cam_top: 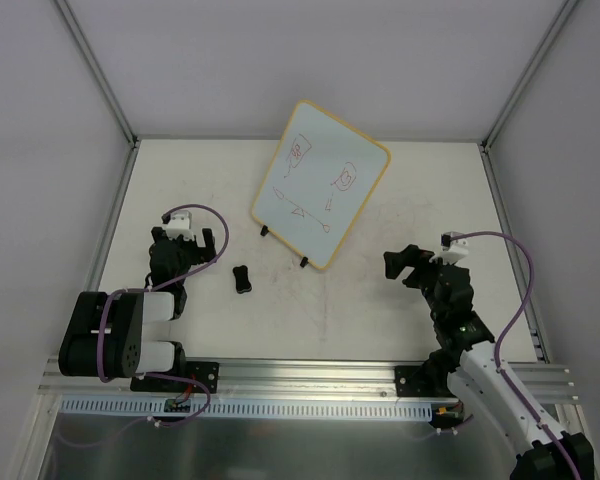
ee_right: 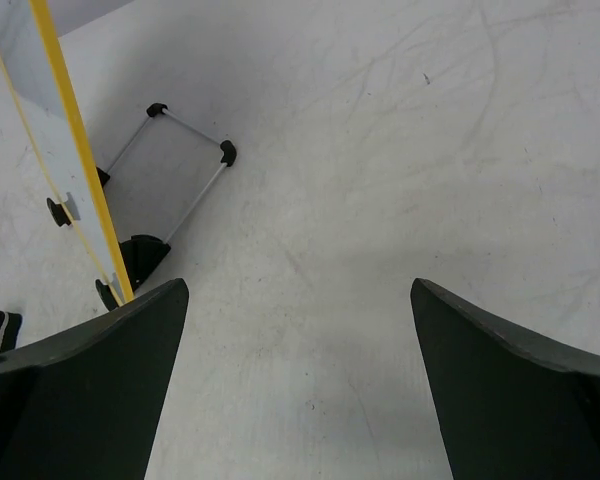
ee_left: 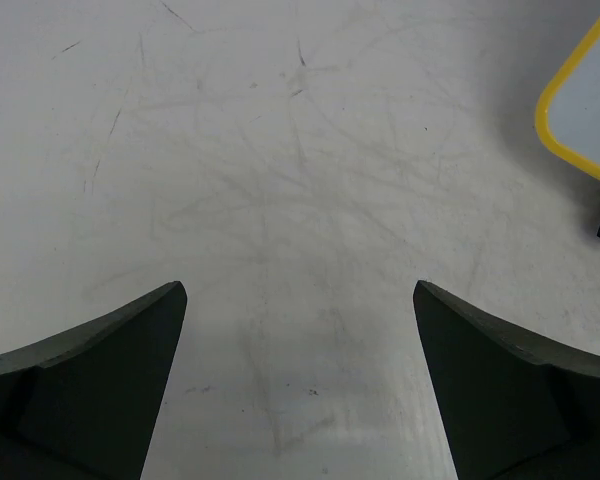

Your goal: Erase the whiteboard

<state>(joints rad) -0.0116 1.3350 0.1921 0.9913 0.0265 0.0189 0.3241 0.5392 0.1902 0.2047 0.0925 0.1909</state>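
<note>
The whiteboard (cam_top: 320, 185) stands tilted on two small black feet at the middle back of the table. It has a yellow frame and red doodles on its face. Its corner shows at the right of the left wrist view (ee_left: 585, 95), and its yellow edge shows at the left of the right wrist view (ee_right: 75, 150). A small black eraser-like block (cam_top: 242, 279) lies on the table in front of the board. My left gripper (cam_top: 186, 238) (ee_left: 300, 290) is open and empty, left of the block. My right gripper (cam_top: 402, 265) (ee_right: 298, 285) is open and empty, right of the board.
The white table (cam_top: 380, 300) is scuffed, with grey walls and metal posts around it. A wire prop with black corner pieces (ee_right: 170, 185) sits behind the board. An aluminium rail (cam_top: 310, 375) runs along the near edge.
</note>
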